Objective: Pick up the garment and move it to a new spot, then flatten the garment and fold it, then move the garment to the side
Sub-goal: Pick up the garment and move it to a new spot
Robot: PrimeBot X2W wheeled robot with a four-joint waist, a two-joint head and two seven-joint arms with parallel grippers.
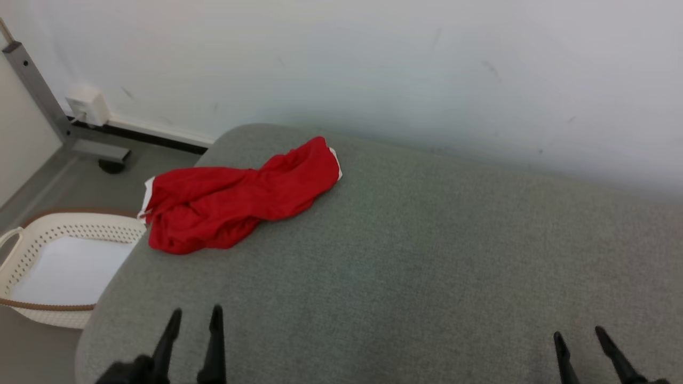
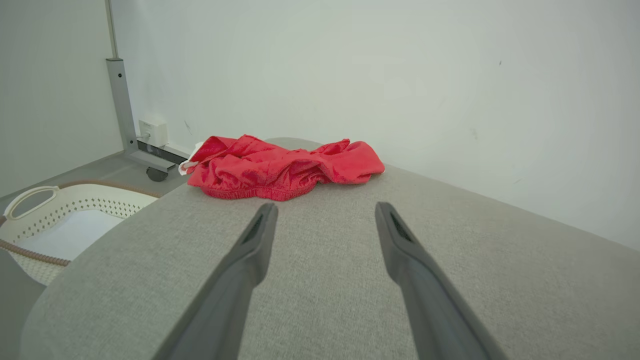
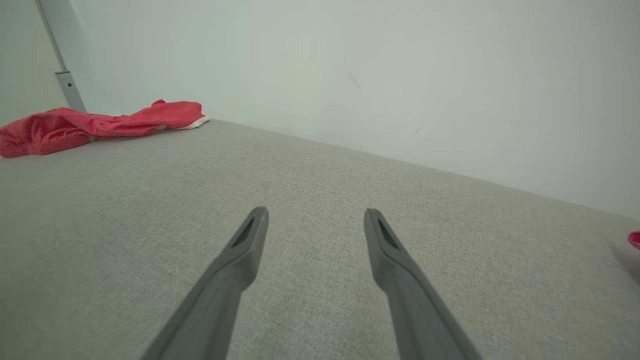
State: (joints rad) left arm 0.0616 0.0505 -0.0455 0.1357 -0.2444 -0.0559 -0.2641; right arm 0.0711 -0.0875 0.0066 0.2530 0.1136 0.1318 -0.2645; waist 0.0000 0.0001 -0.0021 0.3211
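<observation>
The red garment (image 1: pixel 235 200) lies crumpled in the upper left of the head view, on the grey upholstered surface (image 1: pixel 405 256) near its left edge (a white basket (image 1: pixel 32 250) sits beside that edge). Its long axis runs lower left to upper right. The left end effector (image 1: pixel 196 310) at lower left and the right end effector (image 1: pixel 579 332) at lower right are both released and empty, apart from the garment.

Left gripper (image 1: pixel 195 316) low, fingers spread, empty. Right gripper (image 1: pixel 580 335) low, fingers spread, empty. Both pointing forward.
</observation>
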